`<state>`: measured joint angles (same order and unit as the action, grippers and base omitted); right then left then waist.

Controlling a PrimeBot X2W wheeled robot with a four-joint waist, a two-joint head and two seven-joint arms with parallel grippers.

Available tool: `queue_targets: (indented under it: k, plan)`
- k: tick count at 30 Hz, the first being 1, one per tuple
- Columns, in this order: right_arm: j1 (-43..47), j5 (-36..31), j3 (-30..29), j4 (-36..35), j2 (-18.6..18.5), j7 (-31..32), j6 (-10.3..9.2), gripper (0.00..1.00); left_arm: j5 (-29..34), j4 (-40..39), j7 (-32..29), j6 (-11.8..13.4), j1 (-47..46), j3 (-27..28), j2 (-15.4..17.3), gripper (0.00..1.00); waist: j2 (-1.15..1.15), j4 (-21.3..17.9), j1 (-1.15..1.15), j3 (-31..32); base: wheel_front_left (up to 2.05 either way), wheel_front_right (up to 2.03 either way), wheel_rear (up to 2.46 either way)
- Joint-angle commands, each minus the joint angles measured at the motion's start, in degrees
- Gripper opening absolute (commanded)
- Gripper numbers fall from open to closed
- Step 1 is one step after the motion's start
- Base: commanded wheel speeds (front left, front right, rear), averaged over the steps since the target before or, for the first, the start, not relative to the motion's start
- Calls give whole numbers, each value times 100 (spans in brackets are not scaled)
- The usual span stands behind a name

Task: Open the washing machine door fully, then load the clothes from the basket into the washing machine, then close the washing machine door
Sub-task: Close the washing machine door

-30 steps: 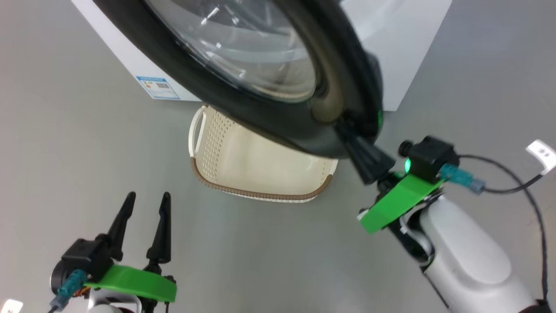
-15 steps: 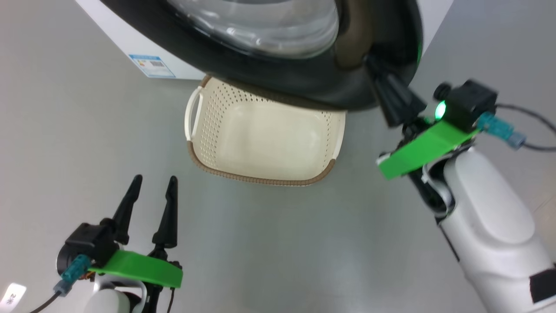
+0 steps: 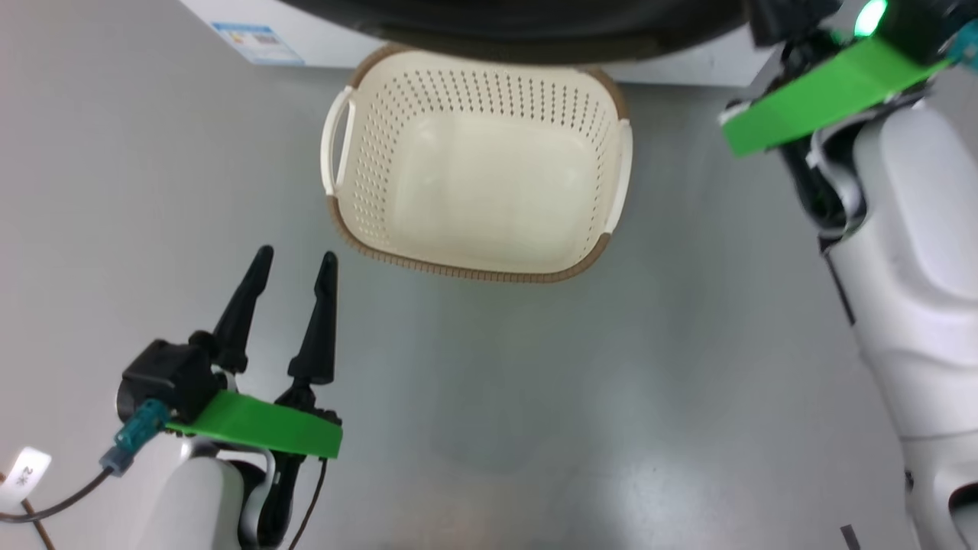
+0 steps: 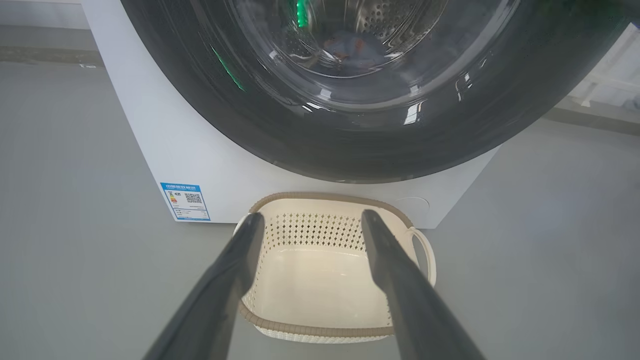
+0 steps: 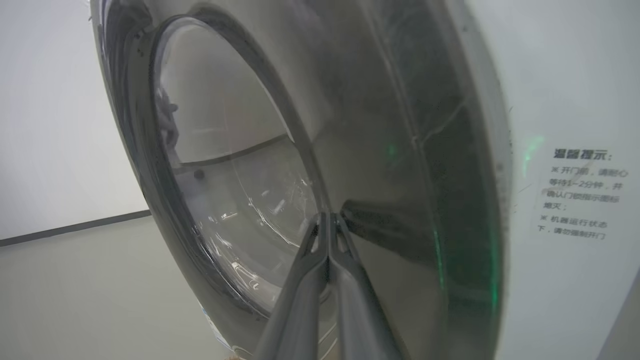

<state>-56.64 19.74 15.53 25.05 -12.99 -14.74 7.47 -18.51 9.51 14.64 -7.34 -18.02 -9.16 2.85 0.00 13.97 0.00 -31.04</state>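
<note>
Hovering left of the basket (image 3: 466, 271), the left gripper (image 3: 298, 253) holds its fingers spread apart, the washer (image 4: 165, 150) door (image 4: 350, 150) looms just above the basket's far rim, and higher, right of the basket, the right gripper (image 5: 328, 217) meets the door, fingers pressed together.

Basket (image 3: 367, 168) on floor (image 3: 535, 397) by door (image 3: 519, 34); L end effector (image 3: 298, 252) splayed nearby.

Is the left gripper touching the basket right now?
Apart. In the head view a strip of bare grey floor shows between the open left gripper and the brown rim of the basket.
</note>
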Motion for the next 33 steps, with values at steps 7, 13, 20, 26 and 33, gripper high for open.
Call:
queue_targets:
  k: [7, 13, 20, 26, 33]
  plan:
    - [-690, -267, -294, 64, 1, -26, 2, 0, -63, -201, 36, -14, -192, -9, 95, 100, 0, 185, 0, -494, 0, 0, 0]
    - [-1103, -548, -613, 227, 84, -26, 2, 0, -94, -176, 36, -14, -288, -118, 66, 100, 0, 229, 0, -638, 0, 0, 0]
    - [-1122, -706, -681, 303, 181, -26, 2, 0, -116, -136, 36, -14, -310, -155, 47, 100, 0, 210, 0, -583, 0, 0, 0]
    - [-747, -545, -502, 313, 240, -26, 2, 0, -95, -125, 36, -14, -262, -62, 44, 100, 0, 130, 0, -349, 0, 0, 0]
    - [67, -130, -71, 173, 214, -26, 2, 0, -28, -109, 36, -14, -93, 82, 68, 100, 0, -40, 0, 162, 0, 0, 0]
